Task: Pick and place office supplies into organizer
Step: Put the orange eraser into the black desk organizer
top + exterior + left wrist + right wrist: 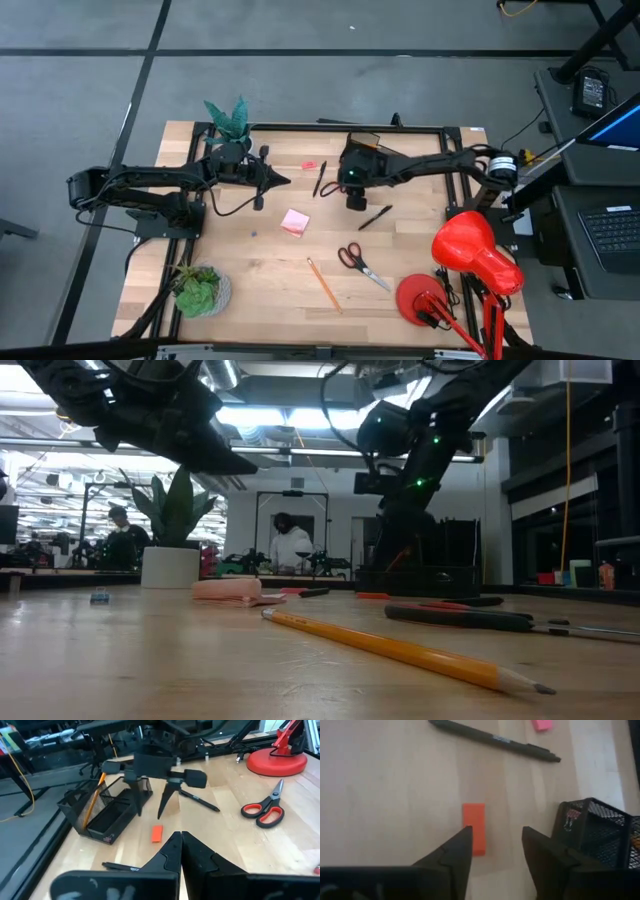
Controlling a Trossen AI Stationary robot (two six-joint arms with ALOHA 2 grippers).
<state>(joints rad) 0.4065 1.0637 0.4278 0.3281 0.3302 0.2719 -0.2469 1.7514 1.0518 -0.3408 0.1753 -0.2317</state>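
The organizer (107, 812), a black mesh tray, stands at the table's far middle with an orange pencil (92, 800) leaning in it. My right gripper (497, 831) hovers open, slanting down, beside the tray; a small orange eraser (474, 827) lies flat on the table just ahead of one finger, apart from it. My left gripper (180, 837) is shut and empty, held still above the table left of centre (285, 181). Two black pens (320, 180) (375, 217), a pink sticky pad (294, 222), red-handled scissors (360, 262) and another pencil (323, 284) lie loose on the wood.
A red desk lamp (470, 260) stands at the near right corner. One potted plant (228, 118) is at the far left, another (200, 290) at the near left. A small pink eraser (308, 165) lies near the far edge. People show in the room behind.
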